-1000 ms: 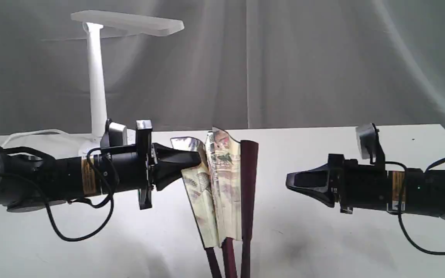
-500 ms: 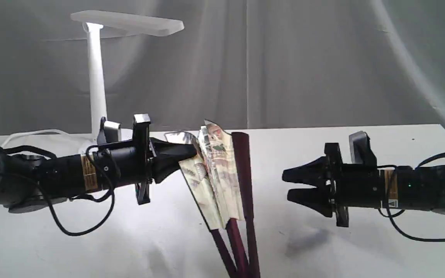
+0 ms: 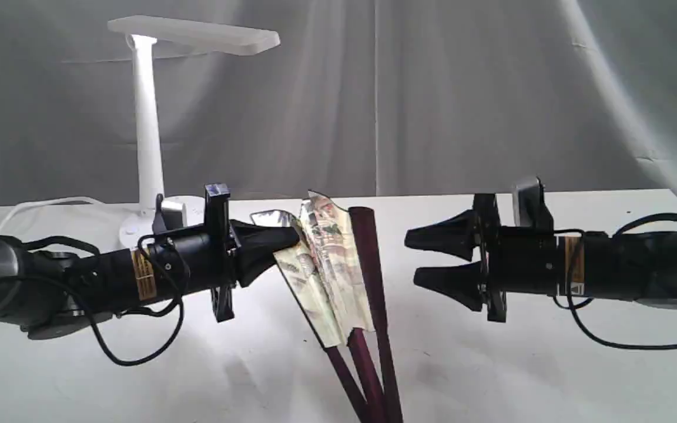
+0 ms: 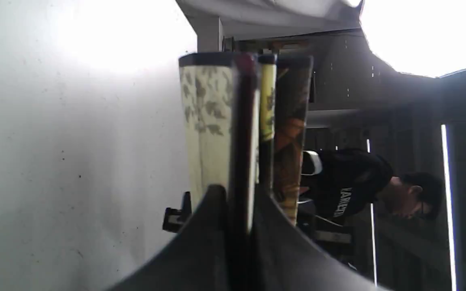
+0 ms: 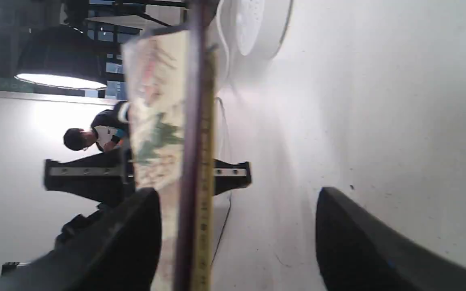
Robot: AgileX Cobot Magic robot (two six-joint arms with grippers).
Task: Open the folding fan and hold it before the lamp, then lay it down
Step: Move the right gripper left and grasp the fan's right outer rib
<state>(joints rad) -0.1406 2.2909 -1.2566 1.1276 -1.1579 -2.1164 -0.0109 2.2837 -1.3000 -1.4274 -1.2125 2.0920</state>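
The folding fan [image 3: 327,267] stands nearly upright at the table's middle, partly spread, with its maroon ribs running down out of view. My left gripper [image 3: 288,238] is shut on its left outer pleats and guard. In the left wrist view my left gripper [image 4: 239,194] pinches a maroon rib of the fan [image 4: 208,117]. My right gripper [image 3: 414,258] is open, a short way right of the fan's right guard [image 3: 368,264] and apart from it. In the right wrist view the fan [image 5: 160,109] stands beyond my open right gripper [image 5: 237,193], nearer one finger. The lamp [image 3: 147,129] stands at the back left.
The lamp's round base [image 3: 138,226] and white cord [image 3: 39,205] lie behind my left arm; the lamp base [image 5: 261,24] also shows in the right wrist view. A grey curtain [image 3: 432,94] hangs behind the white table [image 3: 520,376].
My right gripper has opened, risen slightly and moved left toward the fan. The fan's top has leaned a little to the left, and my left arm has dropped a little.
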